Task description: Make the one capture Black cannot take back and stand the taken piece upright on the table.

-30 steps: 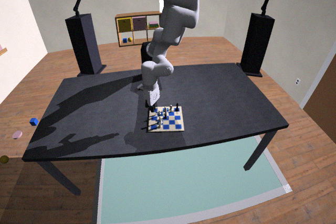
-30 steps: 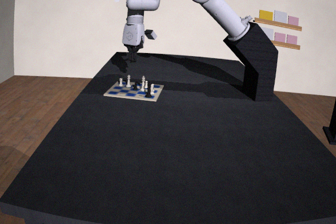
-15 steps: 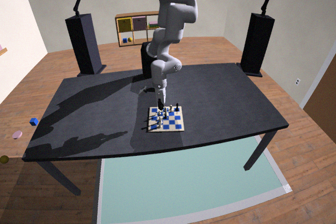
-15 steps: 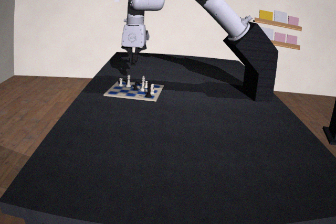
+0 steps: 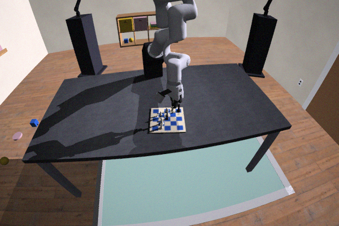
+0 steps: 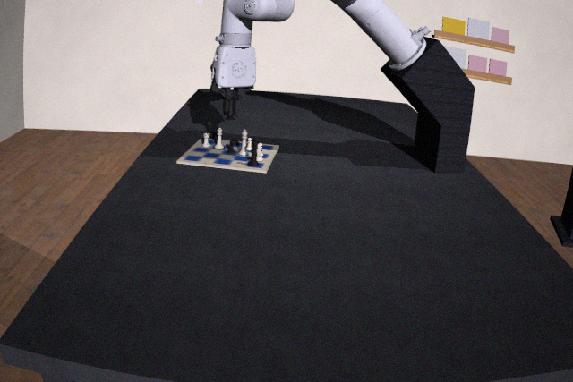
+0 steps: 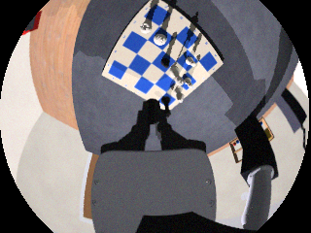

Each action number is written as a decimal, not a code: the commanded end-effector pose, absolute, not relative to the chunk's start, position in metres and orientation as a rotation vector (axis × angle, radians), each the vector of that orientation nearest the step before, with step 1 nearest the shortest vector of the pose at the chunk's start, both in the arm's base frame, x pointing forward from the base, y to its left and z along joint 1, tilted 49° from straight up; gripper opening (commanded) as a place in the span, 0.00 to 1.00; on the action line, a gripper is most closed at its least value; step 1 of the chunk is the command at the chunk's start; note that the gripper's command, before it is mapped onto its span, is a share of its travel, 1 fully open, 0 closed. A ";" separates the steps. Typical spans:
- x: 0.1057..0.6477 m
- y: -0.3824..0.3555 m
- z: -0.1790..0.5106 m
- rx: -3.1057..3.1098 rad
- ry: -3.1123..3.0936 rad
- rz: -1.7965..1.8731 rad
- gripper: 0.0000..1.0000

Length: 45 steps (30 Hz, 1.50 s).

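The blue and cream chessboard (image 5: 167, 131) (image 6: 222, 166) (image 7: 127, 45) lies on the dark table (image 5: 232, 103) (image 6: 323, 252). Several white pieces, such as a tall one (image 6: 243, 140) and one at the far corner (image 6: 218, 137), stand on it. Black pieces (image 6: 252, 161) (image 5: 178, 107) stand on it too. My gripper (image 5: 174, 105) (image 6: 229, 113) (image 7: 152, 108) hangs above the board's far edge, on the arm's side. It is shut on a small black piece, which is mostly hidden between the dark fingers and held clear above the table.
The arm's black pedestal (image 6: 440, 109) stands at the table's far edge. Two black camera stands (image 5: 85, 45) (image 5: 258, 44) rise behind the table. A shelf (image 5: 136, 27) stands at the back wall. A blue cube (image 5: 34, 122) and a pink disc (image 5: 17, 135) lie on the floor at the left.
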<state>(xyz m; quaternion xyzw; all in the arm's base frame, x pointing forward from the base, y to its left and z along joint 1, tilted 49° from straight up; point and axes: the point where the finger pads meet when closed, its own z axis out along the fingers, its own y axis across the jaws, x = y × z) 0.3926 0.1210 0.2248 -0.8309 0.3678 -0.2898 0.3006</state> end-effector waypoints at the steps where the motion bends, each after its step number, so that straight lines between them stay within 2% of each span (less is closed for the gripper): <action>1: 0.386 0.137 0.225 -2.354 0.756 -0.896 0.00; 29: 0.359 0.211 0.225 -2.662 -0.164 -1.166 0.00; 45: 0.358 0.214 0.225 -2.668 -0.204 -1.177 0.00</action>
